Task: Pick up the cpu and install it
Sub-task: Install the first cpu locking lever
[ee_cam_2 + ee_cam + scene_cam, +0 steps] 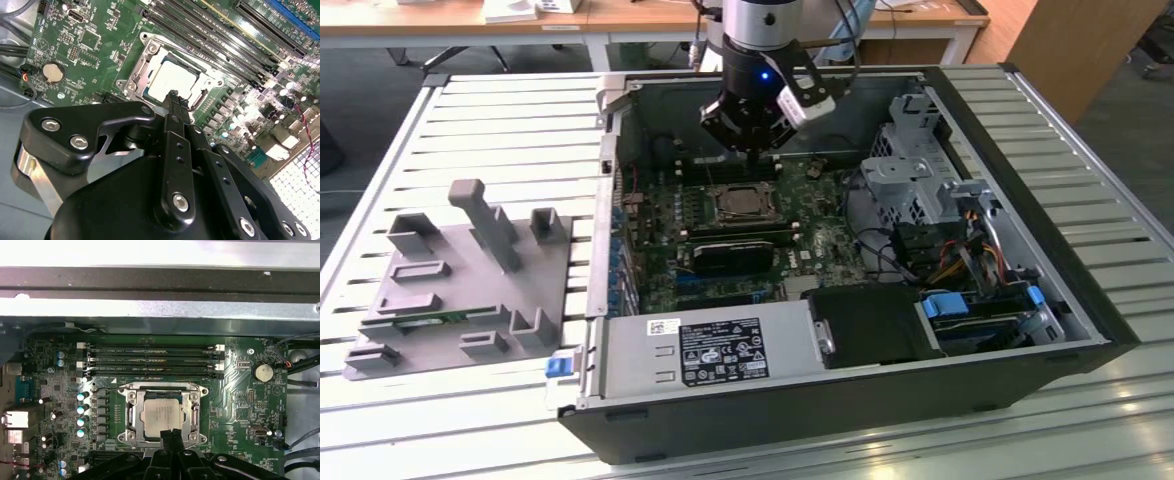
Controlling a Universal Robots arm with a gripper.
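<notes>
We are looking down at an open computer case [1067,330] lying on a slatted metal table [494,110], with the arm hanging over the far part of the case in the exterior view. The gripper [757,150] is pointing down at the green motherboard [814,240], just beyond the processor socket.

In both wrist views we are seeing the two black fingertips [170,436] pressed together, with no gap between them and nothing caught there. So the tool is closed to its narrowest and is carrying nothing. In the second wrist view the joined tips [173,97] are showing against the near edge of the chip; whether they are touching it or hovering just above it, we cannot tell.

The cpu [163,414] is sitting flat inside its metal socket frame [131,412] on the board, silver top up, square with the frame. In the exterior view it is showing as a pale square [742,204] just in front of the gripper. The memory slots [150,360] are running alongside the socket, and a round coin battery [263,372] is lying off to one side of it.

On the exterior view's left, a grey parts fixture [460,285] is standing on the table, well apart from the case.
</notes>
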